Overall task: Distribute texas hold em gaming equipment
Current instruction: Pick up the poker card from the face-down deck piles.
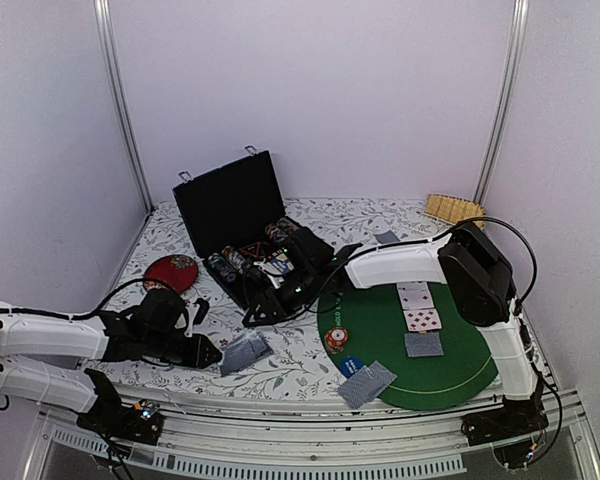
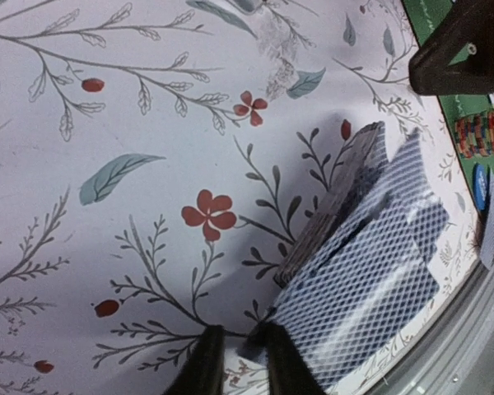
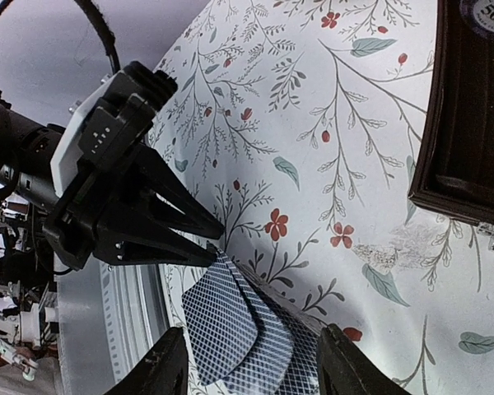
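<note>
A fanned deck of grey-blue-backed cards lies on the floral cloth at the near edge; it also shows in the left wrist view and the right wrist view. My left gripper is low at the deck's left corner, jaws narrowly apart, one fingertip touching the top card's corner. My right gripper hangs above the deck, partly open and empty. On the green mat lie two face-up cards, face-down cards, a striped chip stack and a blue button.
The open black case with chips stands behind the right gripper, and its edge shows in the right wrist view. A dark-red dish sits to its left. A lone card and a slatted wooden piece lie at the back right.
</note>
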